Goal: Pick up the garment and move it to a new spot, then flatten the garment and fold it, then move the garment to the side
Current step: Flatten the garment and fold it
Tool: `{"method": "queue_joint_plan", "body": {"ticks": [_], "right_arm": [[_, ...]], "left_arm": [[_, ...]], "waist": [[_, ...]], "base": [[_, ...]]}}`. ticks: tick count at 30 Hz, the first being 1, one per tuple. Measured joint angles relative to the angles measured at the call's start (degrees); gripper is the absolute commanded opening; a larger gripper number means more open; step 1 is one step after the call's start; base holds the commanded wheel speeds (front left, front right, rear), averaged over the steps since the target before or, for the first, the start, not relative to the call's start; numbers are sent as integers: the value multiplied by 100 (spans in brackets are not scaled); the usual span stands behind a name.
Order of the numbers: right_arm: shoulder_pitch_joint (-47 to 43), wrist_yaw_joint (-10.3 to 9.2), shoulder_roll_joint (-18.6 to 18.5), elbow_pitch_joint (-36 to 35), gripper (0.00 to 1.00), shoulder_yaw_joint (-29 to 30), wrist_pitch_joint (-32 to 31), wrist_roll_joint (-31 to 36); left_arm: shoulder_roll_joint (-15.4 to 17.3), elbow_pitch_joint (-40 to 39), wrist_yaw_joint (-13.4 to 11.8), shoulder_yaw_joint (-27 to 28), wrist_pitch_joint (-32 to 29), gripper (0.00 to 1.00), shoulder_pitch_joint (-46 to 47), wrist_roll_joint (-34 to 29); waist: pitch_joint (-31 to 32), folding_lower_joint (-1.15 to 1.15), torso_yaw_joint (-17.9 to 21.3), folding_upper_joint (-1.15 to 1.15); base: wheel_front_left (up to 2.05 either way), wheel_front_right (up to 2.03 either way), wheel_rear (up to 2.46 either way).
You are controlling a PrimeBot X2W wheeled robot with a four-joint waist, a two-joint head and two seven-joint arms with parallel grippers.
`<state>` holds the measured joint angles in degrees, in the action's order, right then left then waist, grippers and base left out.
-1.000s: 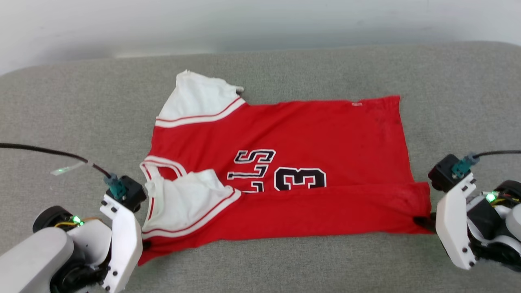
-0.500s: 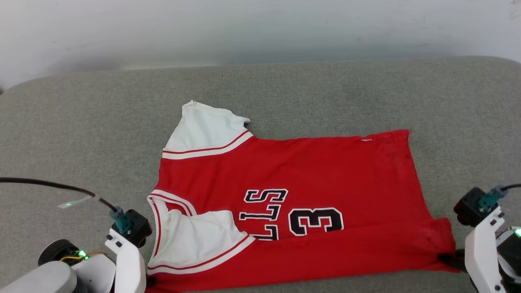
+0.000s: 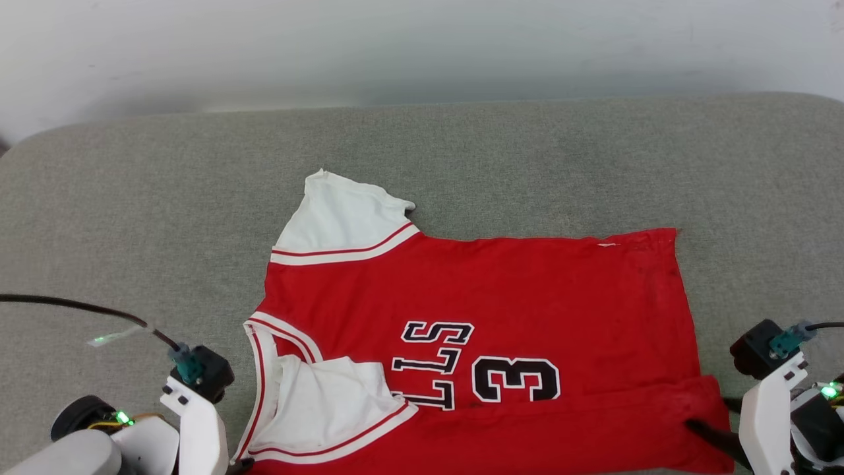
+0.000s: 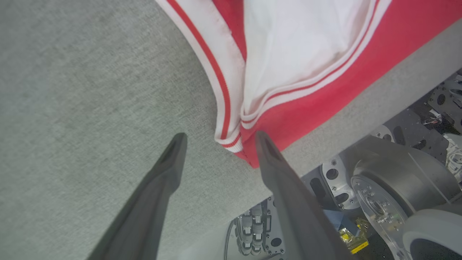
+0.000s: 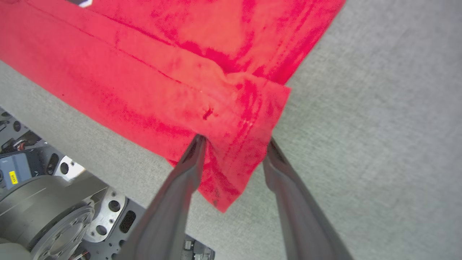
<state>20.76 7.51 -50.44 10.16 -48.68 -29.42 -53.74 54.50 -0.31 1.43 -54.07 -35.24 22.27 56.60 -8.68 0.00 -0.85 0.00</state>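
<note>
The garment [image 3: 501, 290] had just been released; left gripper [image 4: 219, 141] and right gripper [image 5: 235, 141] were spread at its corners, one fold judged laid.

The garment [image 3: 501, 297] bears black, white-outlined letters "LLS" and the number "3".

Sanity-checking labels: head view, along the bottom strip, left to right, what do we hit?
From the left: left gripper → garment, across it white sleeve → black letters → number 3 → right gripper at its hem corner.
</note>
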Motion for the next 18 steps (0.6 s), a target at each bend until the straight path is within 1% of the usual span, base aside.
{"method": "queue_joint_plan", "body": {"ticks": [3,7,9,12,15,18], "right_arm": [[23,-1,1,-147,100,197,361,368],[42,0,155,-396,100,720,1106,767],[61,0,368,-485,100,1059,1538,1034],[65,-1,749,-575,100,1602,2124,1477],[30,0,1137,-656,100,2119,2585,1953],[-85,-1,1538,-802,100,2686,3020,2421]], "left_arm": [[87,-140,-9,166,155,100,65,21],[293,-335,-52,495,482,100,367,-121],[310,-343,-76,687,773,100,536,-221],[280,-187,-181,920,1270,100,827,-570],[198,66,-233,979,1435,100,1132,-921],[1,248,-297,1027,1477,100,1433,-1055]], "waist": [[67,0,8,0],[109,0,65,0],[102,0,110,0],[45,0,180,0],[-58,1,237,0],[-188,1,297,0]], "base": [[0,0,0],[0,0,0],[0,0,0],[0,0,0],[0,0,0],[0,0,0]]}}
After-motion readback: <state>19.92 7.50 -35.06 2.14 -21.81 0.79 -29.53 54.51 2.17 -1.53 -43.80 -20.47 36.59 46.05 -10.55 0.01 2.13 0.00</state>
